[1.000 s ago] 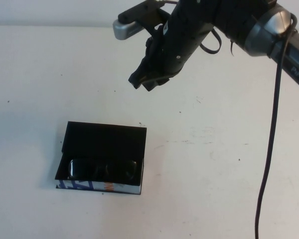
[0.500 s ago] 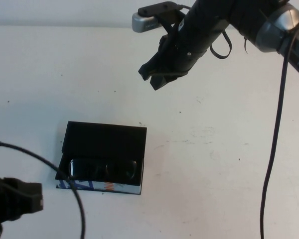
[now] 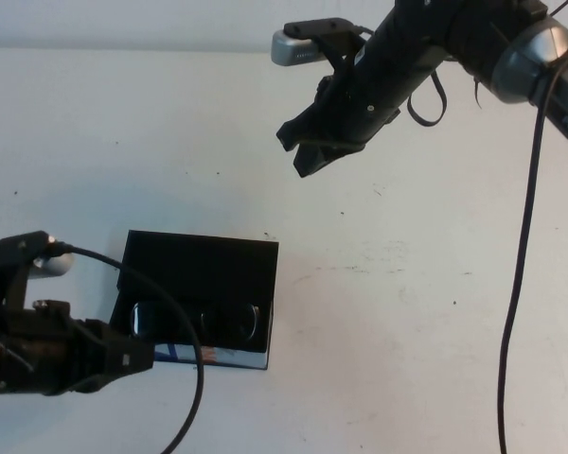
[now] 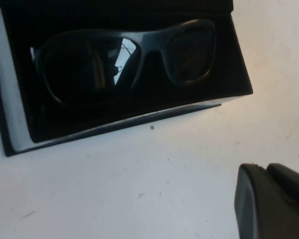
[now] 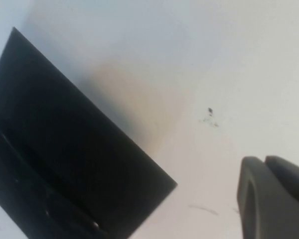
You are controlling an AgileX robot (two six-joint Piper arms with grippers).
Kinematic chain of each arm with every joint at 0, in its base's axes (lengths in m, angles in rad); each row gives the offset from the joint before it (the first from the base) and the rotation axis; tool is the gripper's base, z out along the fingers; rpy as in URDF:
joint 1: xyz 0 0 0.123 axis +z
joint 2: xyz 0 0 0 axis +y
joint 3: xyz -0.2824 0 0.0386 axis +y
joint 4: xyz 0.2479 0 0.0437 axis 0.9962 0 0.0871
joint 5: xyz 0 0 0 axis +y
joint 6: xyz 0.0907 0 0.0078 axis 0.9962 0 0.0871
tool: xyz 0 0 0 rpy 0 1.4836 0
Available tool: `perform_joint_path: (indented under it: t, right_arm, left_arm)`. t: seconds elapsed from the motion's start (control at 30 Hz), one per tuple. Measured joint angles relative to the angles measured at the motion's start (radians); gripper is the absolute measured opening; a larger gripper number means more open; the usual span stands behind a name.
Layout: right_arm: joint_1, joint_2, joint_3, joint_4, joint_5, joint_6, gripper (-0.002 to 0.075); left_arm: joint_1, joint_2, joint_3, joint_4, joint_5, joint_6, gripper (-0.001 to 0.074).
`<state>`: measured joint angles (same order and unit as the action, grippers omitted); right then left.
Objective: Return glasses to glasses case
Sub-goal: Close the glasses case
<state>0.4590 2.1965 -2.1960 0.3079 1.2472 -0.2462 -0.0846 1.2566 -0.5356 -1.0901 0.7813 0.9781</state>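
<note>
A: The glasses (image 3: pixel 199 323) lie inside the glasses case (image 3: pixel 197 274), near the counter's (image 3: pixel 407 312) front-left corner, lid open

B: The left gripper (image 3: pixel 123 357), fingers together, sits beside it and could shove it. The right gripper (image 3: pixel 308 149) hangs empty, fingers together, toward the back edge

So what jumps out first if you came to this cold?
The open case on the table's near left, with the glasses already lying inside and its lid flap standing back. Then the left claw raised near the case's near-left corner, and the right claw high over the far middle of the table, empty.
</note>
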Motion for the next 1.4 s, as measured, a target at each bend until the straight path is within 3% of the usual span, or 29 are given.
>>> perform_joint_path:
  t: [0.23,0.67,1.03,1.4]
  right_arm:
    - [-0.019,0.053,0.000,0.114,-0.034,-0.029,-0.0011]
    - [-0.019,0.112,0.000,0.207,-0.154,-0.052,-0.0011]
    - [-0.019,0.190,0.000,0.277,-0.226,-0.060,-0.0011]
    - [-0.019,0.256,0.000,0.337,-0.040,-0.060,-0.0011]
  left_arm:
    - [0.000,0.210,0.014,-0.199,-0.006,0.207,-0.0004]
    - [0.002,0.447,0.014,-0.407,-0.033,0.451,-0.0004]
    - [0.002,0.466,0.012,-0.450,-0.017,0.487,-0.0004]
    - [0.002,0.468,0.012,-0.455,-0.017,0.489,-0.0004]
